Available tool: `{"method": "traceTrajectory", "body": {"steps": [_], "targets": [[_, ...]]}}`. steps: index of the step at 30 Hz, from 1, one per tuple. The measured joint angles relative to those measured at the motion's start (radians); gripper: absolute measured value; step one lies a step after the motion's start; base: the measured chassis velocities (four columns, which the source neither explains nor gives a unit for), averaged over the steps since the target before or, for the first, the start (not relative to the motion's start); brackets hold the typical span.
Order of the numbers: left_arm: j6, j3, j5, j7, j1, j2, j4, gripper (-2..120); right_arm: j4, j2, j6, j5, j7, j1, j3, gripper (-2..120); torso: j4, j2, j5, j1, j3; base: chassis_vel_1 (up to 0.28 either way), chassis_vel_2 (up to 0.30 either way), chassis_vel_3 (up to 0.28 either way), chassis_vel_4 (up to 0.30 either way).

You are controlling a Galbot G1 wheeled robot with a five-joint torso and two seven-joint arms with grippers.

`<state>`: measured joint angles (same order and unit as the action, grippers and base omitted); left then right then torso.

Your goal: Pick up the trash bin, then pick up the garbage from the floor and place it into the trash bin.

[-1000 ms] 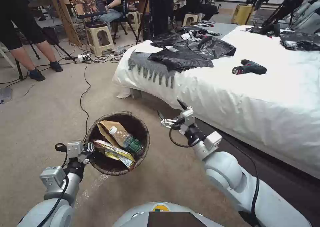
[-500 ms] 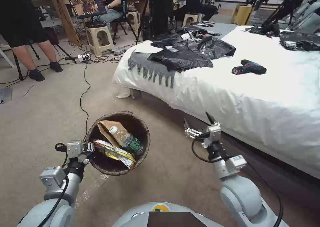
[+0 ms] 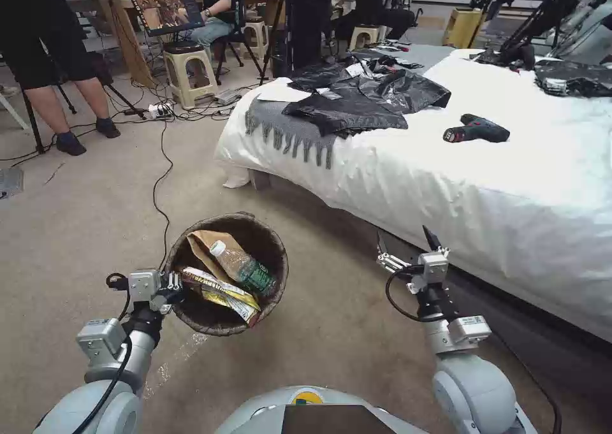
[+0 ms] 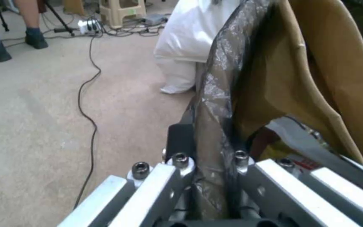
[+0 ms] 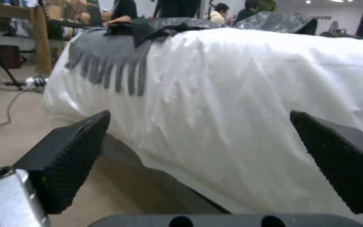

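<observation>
A: Holding the trash bin (image 3: 224,274) by one spot is our first worry. Our left tool (image 3: 171,289) is clamped on the near rim, the bag liner (image 4: 215,104) pinched between its fingers, and the bin hangs out just beyond it, off the floor (image 3: 83,217).

B: So a thin pinch on crinkled plastic. If the liner slides, we judge the bin could tip or drop.

A: And it is already loaded: a bottle (image 3: 241,269), a tan paper bag (image 3: 205,246) and a yellow wrapper (image 3: 220,292) sit inside. A jerk could spill them.

B: Our right tool (image 3: 408,246)?

A: Spread wide and empty, off to the bin's far side, pointing at the bed (image 3: 510,185) close ahead.

B: Then we risk snagging the white sheet (image 5: 232,94) if it pushes forward.

A: Farther out beyond the left tool, a black cable (image 3: 159,185) trails across the floor; driving over it could catch our base.
</observation>
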<state>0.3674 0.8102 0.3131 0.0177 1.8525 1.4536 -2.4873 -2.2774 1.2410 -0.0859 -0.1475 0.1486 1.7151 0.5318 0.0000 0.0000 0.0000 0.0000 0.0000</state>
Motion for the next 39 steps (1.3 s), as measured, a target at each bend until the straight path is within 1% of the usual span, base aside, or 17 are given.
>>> {"method": "traceTrajectory", "body": {"steps": [4, 22, 39], "targets": [[-0.003, 0.001, 0.000, 0.001, 0.000, 0.001, 0.002, 0, 0.002, 0.013, 0.000, 0.011, 0.018, 0.005, 0.001, 100, 0.0000, 0.000, 0.0000, 0.000, 0.000, 0.000, 0.000, 0.000, 0.000], [0.002, -0.001, -0.013, 0.005, -0.004, 0.006, 0.005, 0, 0.002, 0.027, 0.013, 0.015, 0.035, -0.014, -0.012, 100, 0.0000, 0.000, 0.0000, 0.000, 0.000, 0.000, 0.000, 0.000, 0.000], [0.003, 0.000, -0.012, 0.007, -0.005, 0.011, 0.005, 0, 0.009, 0.021, 0.019, 0.013, 0.038, -0.016, -0.013, 100, 0.0000, 0.000, 0.0000, 0.000, 0.000, 0.008, 0.009, 0.010, 0.012]]}}
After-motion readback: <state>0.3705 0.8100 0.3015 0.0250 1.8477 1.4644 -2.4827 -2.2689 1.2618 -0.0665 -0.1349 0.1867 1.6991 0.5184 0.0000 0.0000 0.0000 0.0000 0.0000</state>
